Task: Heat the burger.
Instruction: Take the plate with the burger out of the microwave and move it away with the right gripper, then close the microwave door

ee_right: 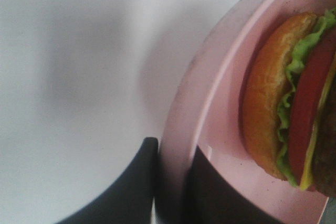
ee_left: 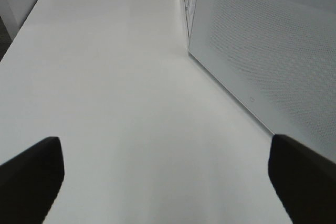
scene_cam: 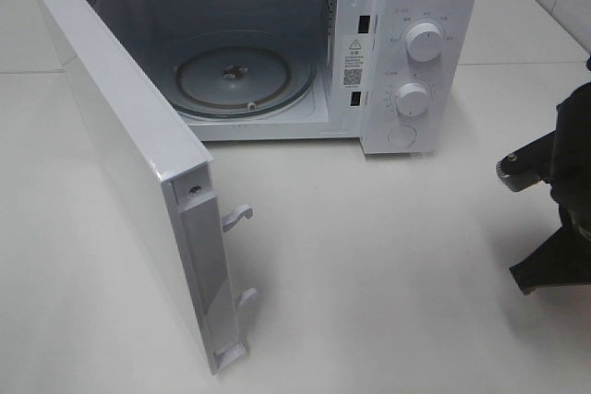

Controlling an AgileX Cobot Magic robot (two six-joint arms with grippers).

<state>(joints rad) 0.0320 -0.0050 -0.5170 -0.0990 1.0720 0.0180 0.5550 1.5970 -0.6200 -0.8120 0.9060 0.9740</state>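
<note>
Microwave (scene_cam: 277,53): a white oven standing at the far edge of the white tabletop (scene_cam: 388,265), roughly central along that edge.
Door (scene_cam: 138,173): swung fully open on its left hinge, reaching out toward the near edge of the table; two latch hooks show on its free end.
Cavity: open to view, with a round glass turntable (scene_cam: 245,76) lying flat on its floor.
Controls: two round white knobs (scene_cam: 424,43) one above the other on the panel at the oven's right side.
Left gripper (ee_left: 163,182): seen in the left wrist view only, its two dark fingertips (ee_left: 31,177) spread wide with bare tabletop between them; the outer face of the open door stands close beside it.
Right gripper (ee_right: 170,187): its dark fingers are pinched on the rim of a pink plate (ee_right: 210,108), one finger on each side of the rim. In the high view the arm (scene_cam: 559,200) shows at the right edge of the table.
Burger (ee_right: 299,103): rests on the pink plate, with golden bun, green lettuce, red tomato and yellow cheese visible; it is outside the oven.
</note>
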